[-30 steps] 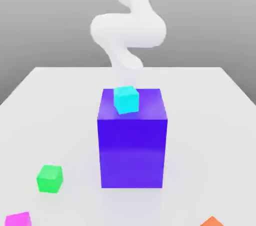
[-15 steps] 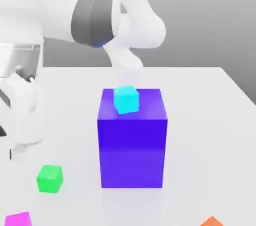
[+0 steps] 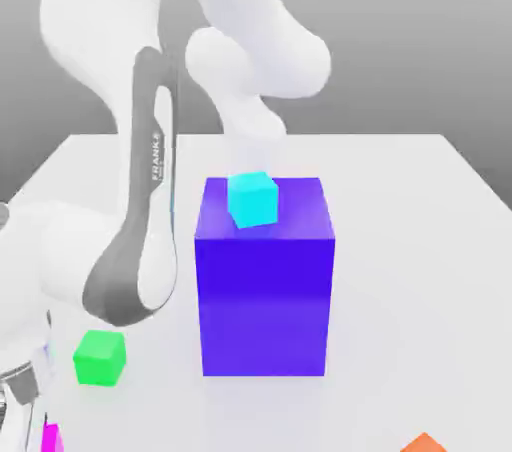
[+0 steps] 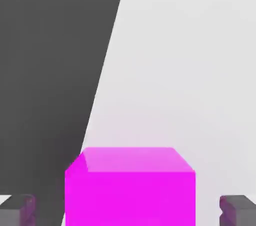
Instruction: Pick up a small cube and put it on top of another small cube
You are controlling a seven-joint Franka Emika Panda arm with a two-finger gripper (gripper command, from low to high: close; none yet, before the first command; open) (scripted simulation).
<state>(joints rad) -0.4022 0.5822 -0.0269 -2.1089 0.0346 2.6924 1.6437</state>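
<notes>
In the grasp step, I have the claw (image 4: pixel 128 211) wide, its fingers astride and apart from the magenta cube (image 4: pixel 131 190) on the tabletop (image 3: pixel 410 240); the next move requires closing squarely, then lifting.

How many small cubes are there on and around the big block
4: cyan on top of the blue block; green and magenta toward the exterior view's left; orange toward its lower right. The arm may hide others.
</notes>
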